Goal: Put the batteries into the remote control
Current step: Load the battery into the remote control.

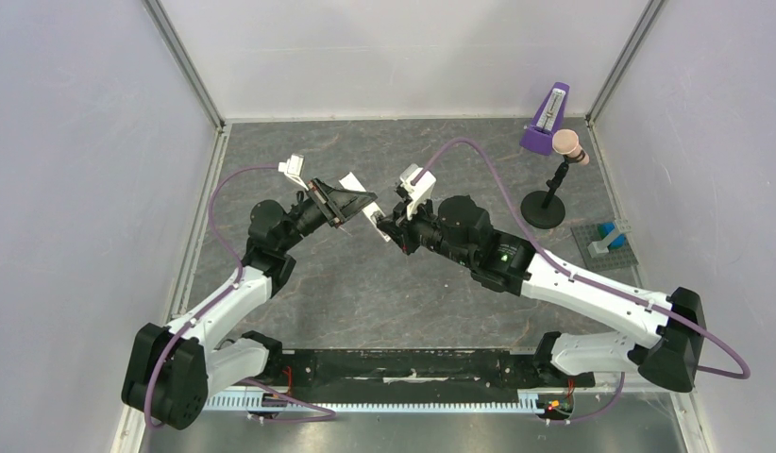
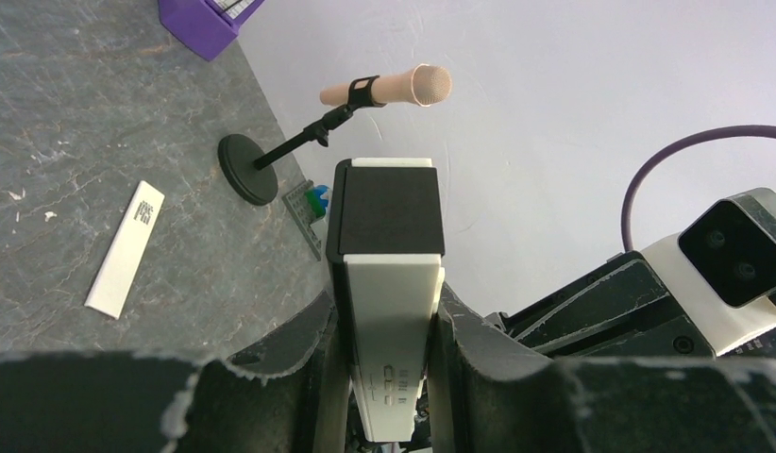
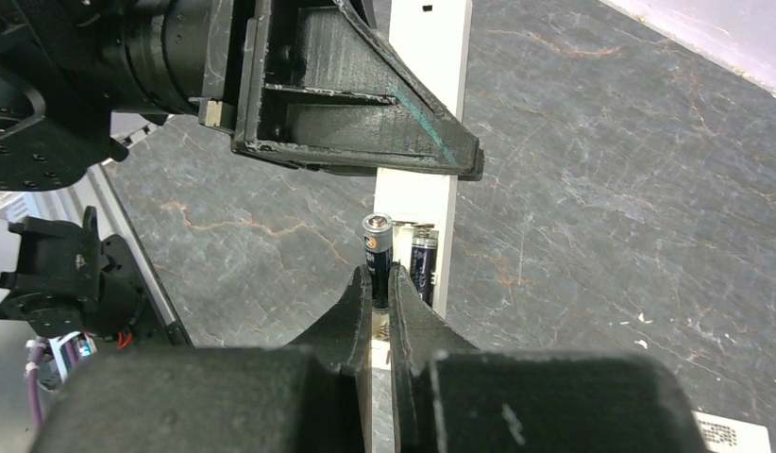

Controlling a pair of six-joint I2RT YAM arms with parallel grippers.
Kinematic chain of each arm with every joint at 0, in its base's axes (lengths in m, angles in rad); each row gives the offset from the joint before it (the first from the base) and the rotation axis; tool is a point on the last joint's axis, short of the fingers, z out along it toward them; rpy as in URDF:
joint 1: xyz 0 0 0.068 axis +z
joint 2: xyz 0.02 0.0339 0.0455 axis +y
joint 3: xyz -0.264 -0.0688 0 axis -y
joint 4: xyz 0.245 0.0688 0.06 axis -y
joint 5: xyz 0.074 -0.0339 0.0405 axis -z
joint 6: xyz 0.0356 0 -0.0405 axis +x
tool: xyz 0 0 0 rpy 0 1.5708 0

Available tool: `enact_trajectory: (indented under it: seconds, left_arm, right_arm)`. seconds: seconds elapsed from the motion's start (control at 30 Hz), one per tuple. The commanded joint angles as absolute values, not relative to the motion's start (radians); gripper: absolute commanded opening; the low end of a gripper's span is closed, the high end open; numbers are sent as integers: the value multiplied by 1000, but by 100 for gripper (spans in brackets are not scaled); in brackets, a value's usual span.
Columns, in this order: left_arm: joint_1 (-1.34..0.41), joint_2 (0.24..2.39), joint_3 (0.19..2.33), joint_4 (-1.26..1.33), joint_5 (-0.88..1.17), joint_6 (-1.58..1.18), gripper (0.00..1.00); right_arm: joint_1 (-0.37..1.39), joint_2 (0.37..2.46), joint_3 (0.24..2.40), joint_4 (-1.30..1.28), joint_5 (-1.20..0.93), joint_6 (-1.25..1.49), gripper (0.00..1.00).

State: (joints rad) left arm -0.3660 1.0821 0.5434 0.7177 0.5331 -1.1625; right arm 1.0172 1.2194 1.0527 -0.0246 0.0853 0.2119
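Right pincer (image 3: pixel 380 281) clenched on 1 battery (image 3: pixel 378 243) at the open bay of the remote control (image 3: pixel 447 203).
The left pincer (image 2: pixel 389 326) grasps the remote control by its front and back faces, raised off the table (image 3: pixel 601 189). A second battery (image 3: pixel 423 264) appears to sit in the bay, just beside the held one. To seat this cell well, I judge: line it up parallel with its neighbour, press 1 end against the contact, then tip the other end in, left arm steady. Only the right wrist view shows the 2 cells. The left wrist view shows the flat white cover strip (image 2: pixel 126 247) lying on the table, well apart, and a microphone (image 2: pixel 403 87) on its stand.
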Motion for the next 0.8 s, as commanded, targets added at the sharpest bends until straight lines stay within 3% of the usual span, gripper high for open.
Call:
enact_trajectory:
  seconds: [0.0, 0.33, 0.77]
  left_arm:
    - [-362, 1069, 578, 733, 546, -1200, 2]
    - [-361, 1066, 577, 702, 535, -1215, 2]
    - [-362, 1104, 576, 698, 530, -1235, 2]
  right_arm:
    - [1021, 1226, 1103, -46, 126, 168, 0]
    - [1029, 1256, 1114, -98, 110, 151, 0]
    - [1031, 1297, 1159, -185, 123, 144, 8]
